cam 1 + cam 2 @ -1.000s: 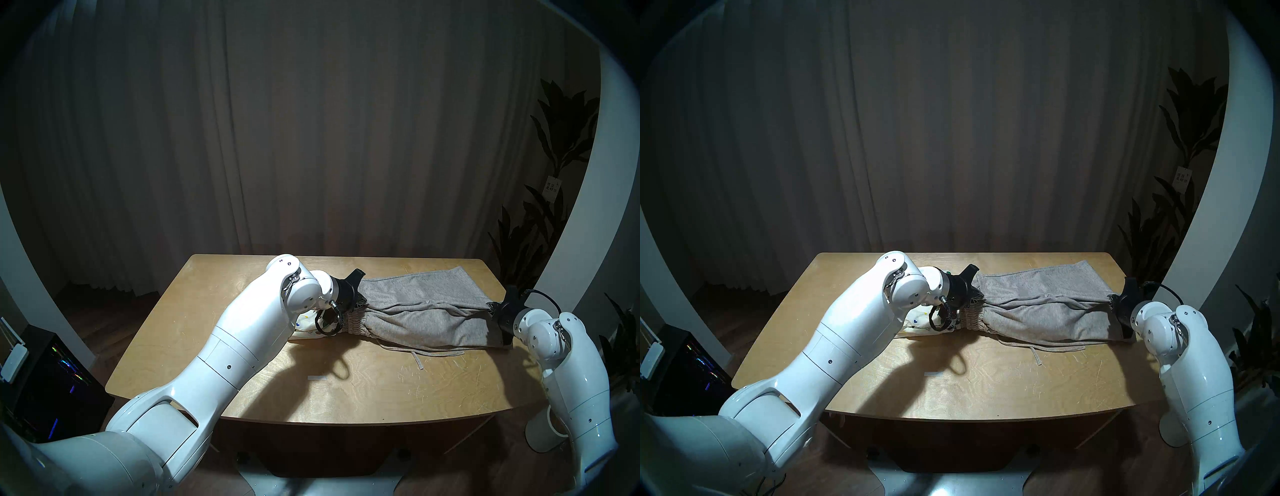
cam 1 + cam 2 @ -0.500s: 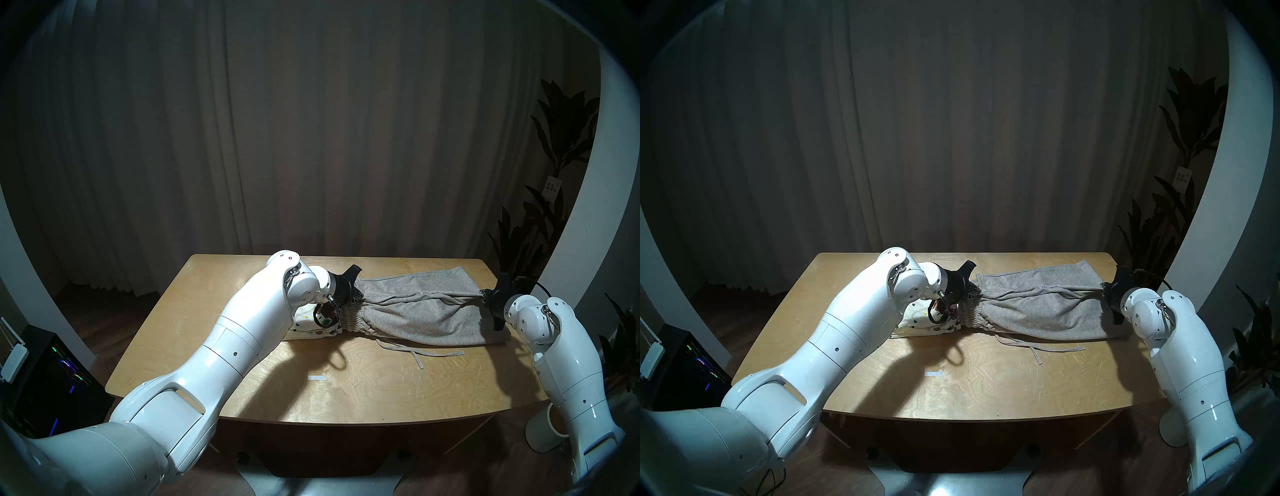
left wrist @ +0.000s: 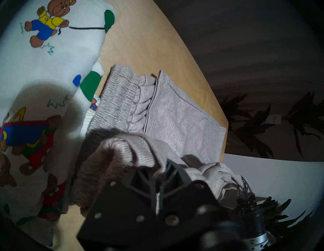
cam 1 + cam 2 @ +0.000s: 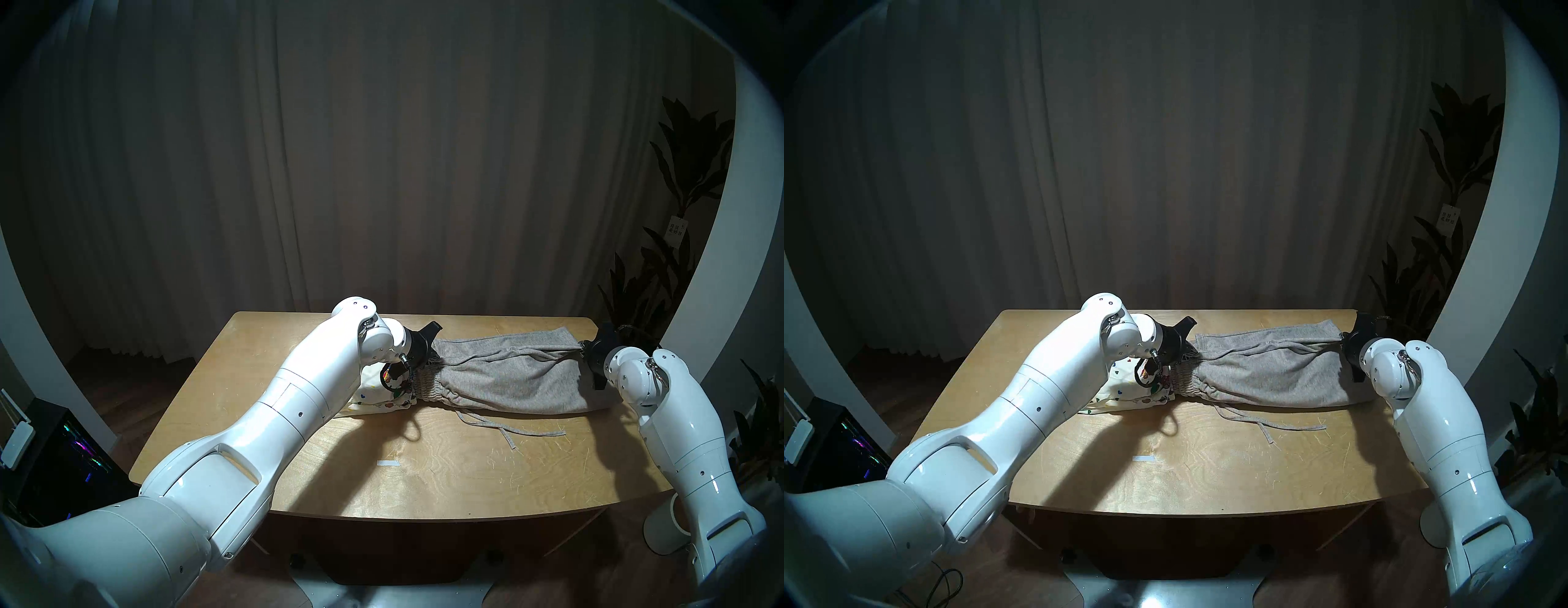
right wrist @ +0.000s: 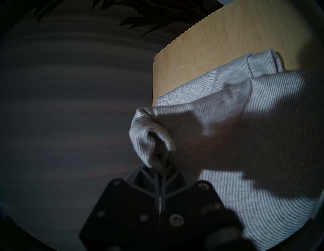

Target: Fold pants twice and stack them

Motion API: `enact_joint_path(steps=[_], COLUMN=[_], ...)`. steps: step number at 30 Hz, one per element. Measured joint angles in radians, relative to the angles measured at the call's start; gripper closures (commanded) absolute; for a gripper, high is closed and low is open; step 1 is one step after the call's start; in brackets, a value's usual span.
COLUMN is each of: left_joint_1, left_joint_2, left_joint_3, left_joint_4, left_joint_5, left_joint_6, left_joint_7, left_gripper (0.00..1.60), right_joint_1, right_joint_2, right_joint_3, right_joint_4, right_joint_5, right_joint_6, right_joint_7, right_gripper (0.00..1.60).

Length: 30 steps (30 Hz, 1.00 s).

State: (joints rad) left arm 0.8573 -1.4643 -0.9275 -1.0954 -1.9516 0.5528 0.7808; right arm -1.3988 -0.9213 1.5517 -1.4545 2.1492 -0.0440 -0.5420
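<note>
At the left of the head view we see the left arm reaching across the wooden surface (image 4: 297, 479) toward frame centre. Partly hidden beneath its forearm lie the cream printed shorts (image 4: 384, 399), folded, left of centre on the surface, their right edge touching the waistband of the grey shorts (image 4: 509, 382). We hold that waistband end in the left gripper (image 4: 433, 360), whose jaws are closed on a bunch of the ribbed knit; the left wrist view confirms the pinch (image 3: 158, 177). The grey shorts span from centre to the right of the frame, the near layer lifted and drawn taut between both grippers, the far layer flat on the surface. The drawstring (image 4: 509, 431) trails onto the surface below the garment. At the right, the right gripper (image 4: 584, 344) is clamped on the hem end, fabric gathered between its fingers (image 5: 162, 168).
</note>
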Motion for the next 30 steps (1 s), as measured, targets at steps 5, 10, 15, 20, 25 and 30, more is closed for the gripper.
enact_joint_path(steps=[5, 10, 15, 20, 25, 30], left_joint_1=[-0.038, -0.071, -0.099, -0.123, -0.147, -0.170], left_joint_2=[-0.019, -0.037, -0.054, -0.067, -0.081, -0.095], left_joint_3=[0.011, 0.013, 0.011, 0.011, 0.011, 0.012], left_joint_4=[0.069, 0.126, 0.178, 0.228, 0.278, 0.327], left_joint_5=[0.028, 0.048, 0.066, 0.082, 0.100, 0.117], left_joint_6=[0.015, 0.023, 0.025, 0.023, 0.020, 0.016], left_joint_7=[-0.026, -0.050, -0.075, -0.099, -0.123, -0.150], left_gripper=[1.60, 1.60, 1.60, 1.60, 1.60, 1.60], right_joint_1=[0.054, 0.100, 0.143, 0.186, 0.232, 0.277], right_joint_2=[-0.016, -0.031, -0.045, -0.063, -0.084, -0.104], right_joint_3=[-0.028, -0.047, -0.057, -0.073, -0.091, -0.109], right_joint_4=[0.054, 0.105, 0.148, 0.193, 0.240, 0.290], right_joint_5=[-0.015, -0.026, -0.039, -0.053, -0.068, -0.083], right_joint_6=[-0.005, -0.008, -0.010, -0.013, -0.016, -0.019], right_joint_7=[0.004, 0.009, 0.018, 0.028, 0.037, 0.048], right_gripper=[1.60, 1.60, 1.60, 1.60, 1.60, 1.60])
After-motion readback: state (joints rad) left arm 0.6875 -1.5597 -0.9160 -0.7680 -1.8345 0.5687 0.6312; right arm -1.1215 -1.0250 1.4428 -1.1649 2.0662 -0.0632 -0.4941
